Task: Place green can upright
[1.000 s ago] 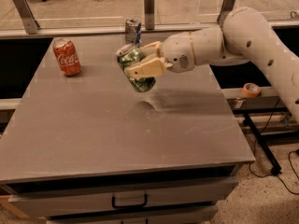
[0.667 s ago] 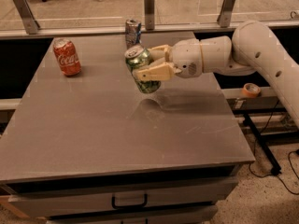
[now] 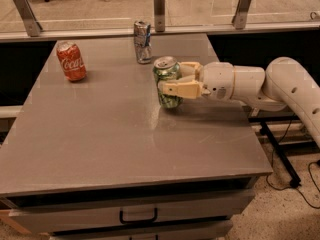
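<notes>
The green can point(image 3: 167, 74) stands upright on the grey table point(image 3: 110, 134), right of centre, its silver top facing up. My gripper point(image 3: 172, 81) reaches in from the right and is opening around the can, one cream finger point(image 3: 180, 89) across its front and the other behind it. The can's base looks to be resting on the table top.
A red Coca-Cola can point(image 3: 71, 61) stands upright at the back left. A dented silver-and-blue can point(image 3: 142, 41) stands at the back edge, just behind the green can. A railing with metal posts runs behind the table. A drawer point(image 3: 137, 215) is below the front edge.
The gripper has turned the green can from tilted to upright and lowered it from above the table down to the surface, moving it a little to the right.
</notes>
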Robot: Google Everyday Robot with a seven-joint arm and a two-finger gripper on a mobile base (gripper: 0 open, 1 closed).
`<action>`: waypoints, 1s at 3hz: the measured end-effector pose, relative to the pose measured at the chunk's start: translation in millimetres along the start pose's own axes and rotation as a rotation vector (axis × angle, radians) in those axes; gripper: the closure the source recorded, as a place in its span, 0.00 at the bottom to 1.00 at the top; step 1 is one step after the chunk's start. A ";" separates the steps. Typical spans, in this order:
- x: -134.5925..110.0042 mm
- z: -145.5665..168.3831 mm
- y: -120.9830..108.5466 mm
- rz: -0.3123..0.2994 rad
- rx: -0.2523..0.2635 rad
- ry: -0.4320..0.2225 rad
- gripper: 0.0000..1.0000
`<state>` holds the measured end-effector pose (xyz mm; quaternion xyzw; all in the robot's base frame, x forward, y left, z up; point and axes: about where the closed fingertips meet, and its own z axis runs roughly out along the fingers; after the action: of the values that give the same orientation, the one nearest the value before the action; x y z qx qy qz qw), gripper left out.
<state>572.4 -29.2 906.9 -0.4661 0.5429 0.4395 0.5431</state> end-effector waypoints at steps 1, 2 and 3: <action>6.5 -11.3 0.3 0.019 0.014 -0.026 0.30; 8.1 -17.3 -0.8 0.012 0.025 -0.036 0.06; 8.8 -20.3 -0.1 -0.004 0.040 -0.040 0.00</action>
<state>569.1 -49.4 898.6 -0.4475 0.5396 0.4364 0.5640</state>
